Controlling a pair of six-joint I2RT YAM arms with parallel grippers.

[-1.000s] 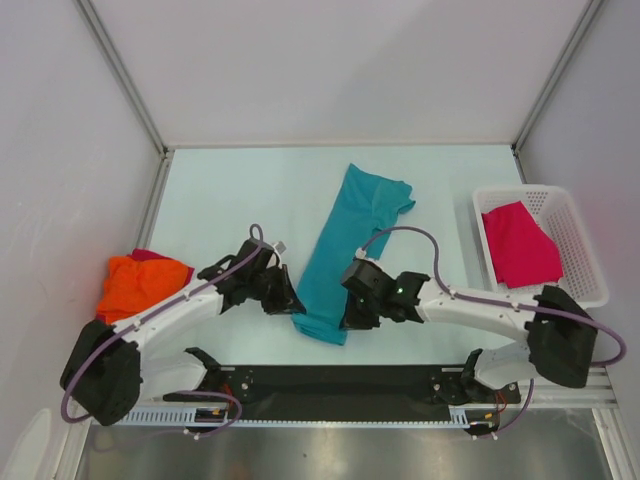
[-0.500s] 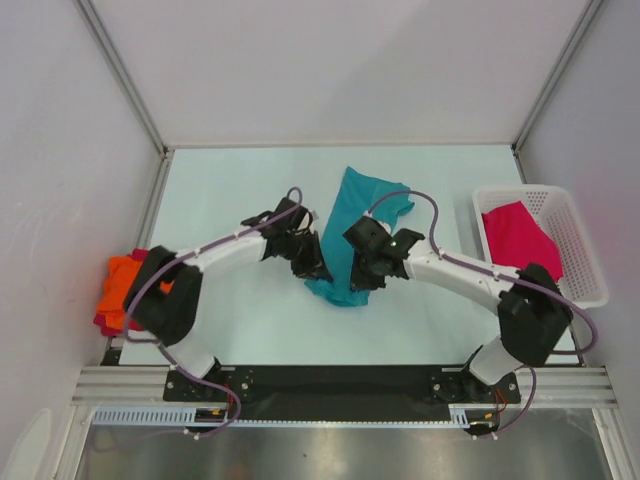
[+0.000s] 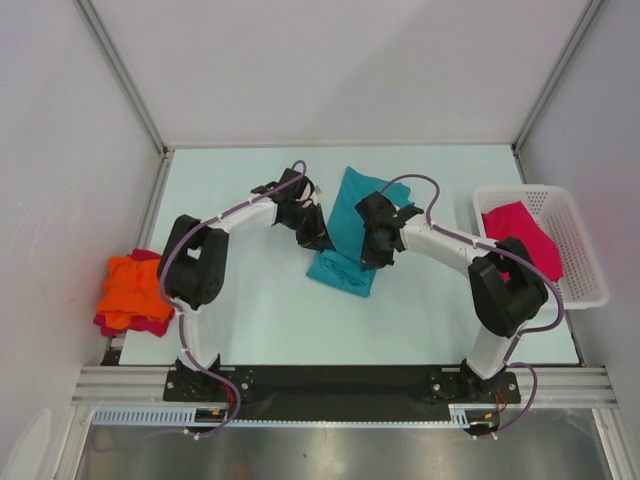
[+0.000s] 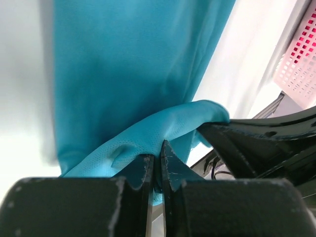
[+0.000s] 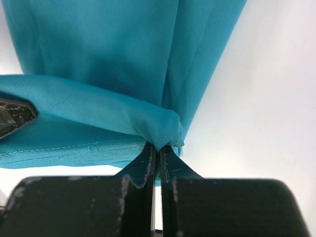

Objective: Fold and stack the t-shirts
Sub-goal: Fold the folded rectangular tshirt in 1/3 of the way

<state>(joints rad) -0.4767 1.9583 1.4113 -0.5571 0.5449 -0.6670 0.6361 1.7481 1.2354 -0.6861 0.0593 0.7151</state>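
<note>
The teal t-shirt (image 3: 345,235) lies mid-table as a long narrow strip, its near end lifted and doubled back over itself. My left gripper (image 3: 318,236) is shut on its left edge; the pinched teal cloth (image 4: 163,133) bunches at the fingertips. My right gripper (image 3: 374,252) is shut on its right edge, with the cloth (image 5: 148,121) folded over the fingertips. An orange t-shirt (image 3: 132,290) lies on a dark red one (image 3: 108,324) at the left edge. A magenta-pink t-shirt (image 3: 520,242) lies in the basket.
A white lattice basket (image 3: 580,250) stands at the right edge of the table; it also shows in the left wrist view (image 4: 301,49). White walls and metal rails enclose the table on three sides.
Both grippers have carried the teal shirt's near end away from the front edge toward the back, folding it over the rest of the strip. Both arms are stretched farther out.
</note>
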